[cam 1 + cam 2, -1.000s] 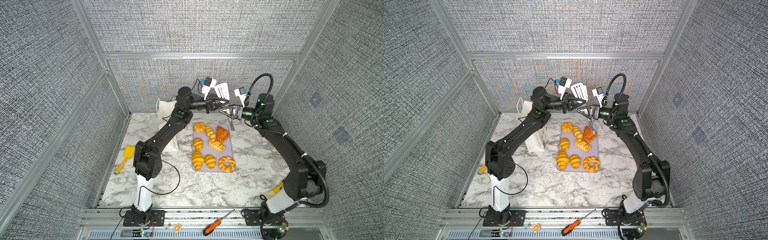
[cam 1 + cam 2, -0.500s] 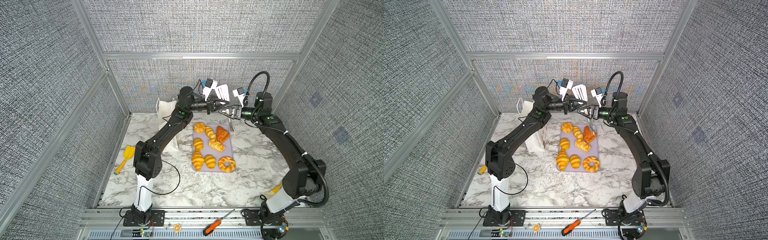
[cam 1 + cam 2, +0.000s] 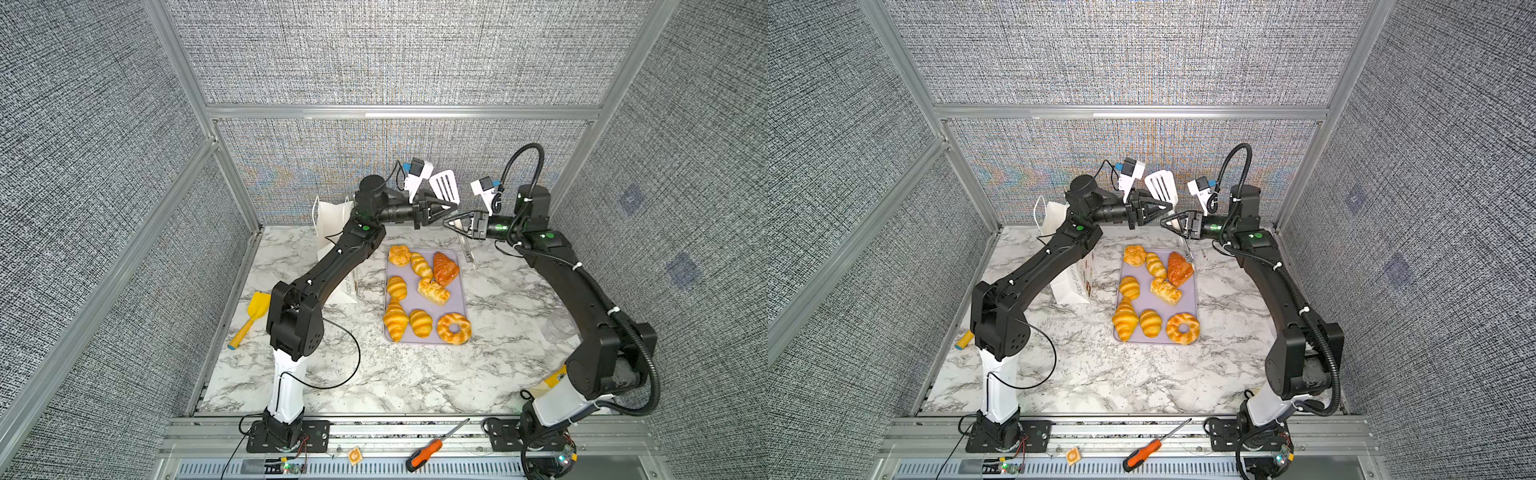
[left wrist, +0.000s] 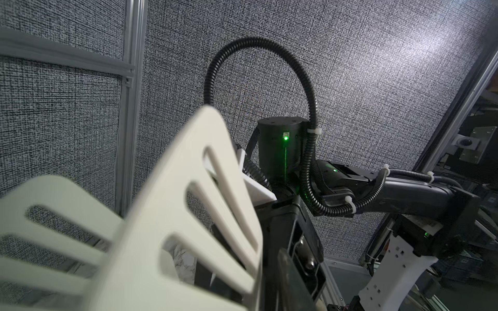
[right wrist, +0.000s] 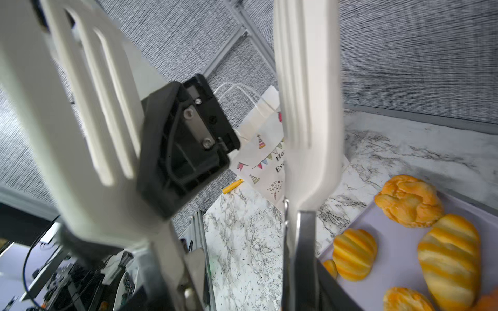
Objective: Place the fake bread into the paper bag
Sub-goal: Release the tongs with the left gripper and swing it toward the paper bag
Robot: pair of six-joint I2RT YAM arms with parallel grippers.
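Note:
Several pieces of fake bread lie on the lilac tray (image 3: 457, 297), among them a bun (image 3: 400, 254), a dark croissant (image 3: 445, 268), a puff (image 3: 433, 291) and a doughnut (image 3: 454, 328). The paper bag (image 3: 328, 216) stands at the back left, partly behind my left arm. White slotted tongs (image 3: 444, 187) hang high above the tray's far end. My right gripper (image 3: 446, 222) is shut on their metal arms; in the right wrist view both paddles (image 5: 307, 107) stick out past my right gripper (image 5: 242, 242). My left gripper (image 3: 448, 206) sits at one paddle, its grip unclear.
A yellow scoop (image 3: 251, 316) lies by the left wall. An orange-handled screwdriver (image 3: 428, 451) rests on the front rail. Grey fabric walls and aluminium posts close in the back and both sides. The two arms meet tip to tip near the back wall.
The right gripper has stayed at the tongs' arms. The left gripper has stayed beside the tongs' head and loosened.

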